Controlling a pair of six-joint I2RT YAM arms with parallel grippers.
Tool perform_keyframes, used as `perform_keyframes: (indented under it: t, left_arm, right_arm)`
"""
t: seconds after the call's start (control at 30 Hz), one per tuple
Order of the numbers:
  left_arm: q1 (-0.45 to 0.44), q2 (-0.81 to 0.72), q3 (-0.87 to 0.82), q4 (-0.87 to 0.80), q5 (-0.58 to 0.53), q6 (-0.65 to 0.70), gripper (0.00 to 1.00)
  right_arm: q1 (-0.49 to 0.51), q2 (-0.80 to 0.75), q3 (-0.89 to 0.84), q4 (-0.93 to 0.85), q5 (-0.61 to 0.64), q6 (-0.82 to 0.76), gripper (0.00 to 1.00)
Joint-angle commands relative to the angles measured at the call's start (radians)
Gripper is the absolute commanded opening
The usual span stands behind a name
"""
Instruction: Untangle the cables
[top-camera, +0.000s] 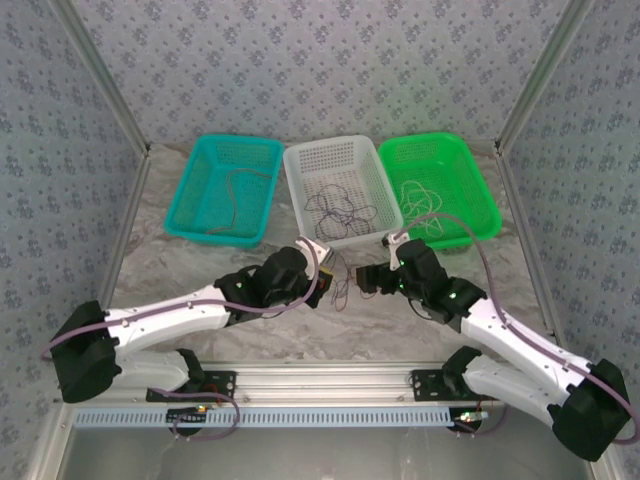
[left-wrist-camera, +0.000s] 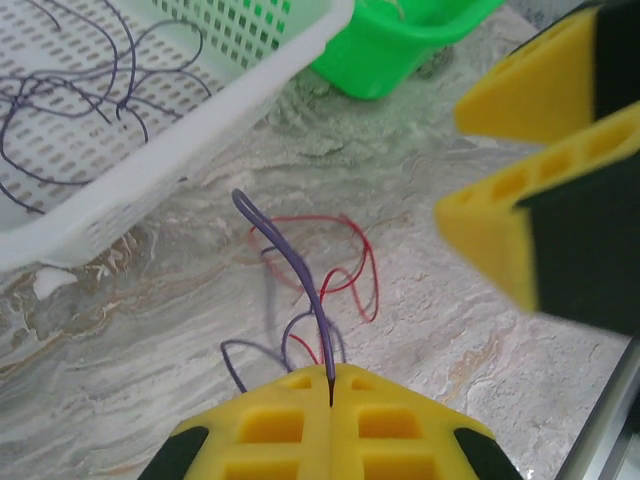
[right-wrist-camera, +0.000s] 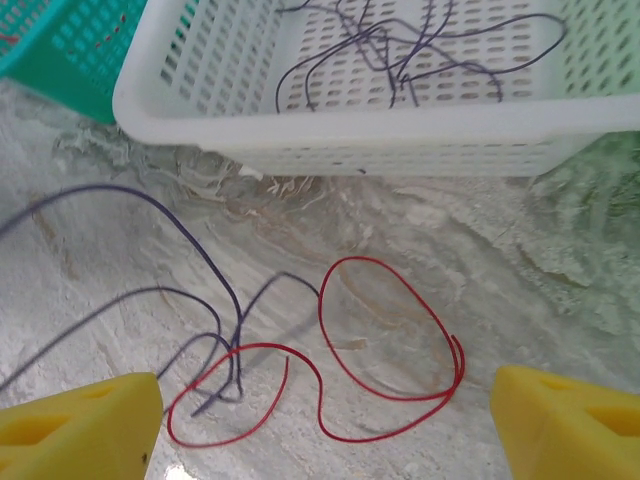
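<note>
The top camera sat high behind both arm bases, looking down and forward over the marbled surface (top-camera: 180, 265) to the white basket (top-camera: 335, 150). Each wrist camera hung low, close to the surface. One looked past the left gripper (left-wrist-camera: 330, 385) toward the right, the other past the right gripper (right-wrist-camera: 325, 430) away from the bases. Both shared the red cable (right-wrist-camera: 322, 300) and the basket's near wall.

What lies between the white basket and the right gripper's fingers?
In the right wrist view, a looped red cable crossing a dark purple cable lies on the marble table between them.
</note>
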Motion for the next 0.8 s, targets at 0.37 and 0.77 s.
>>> perform_keyframes:
  t: [0.37,0.77]
  left_arm:
    - [0.0,-0.108,0.014,0.036,0.115,0.05,0.0]
    - [0.007,-0.272,0.035,0.087,0.097,0.071,0.0]
  right_arm:
    - [0.125,0.178,-0.023,0.334,0.171,0.06,1.0]
    - [0.14,0.469,0.137,0.143,0.317,0.205,0.91]
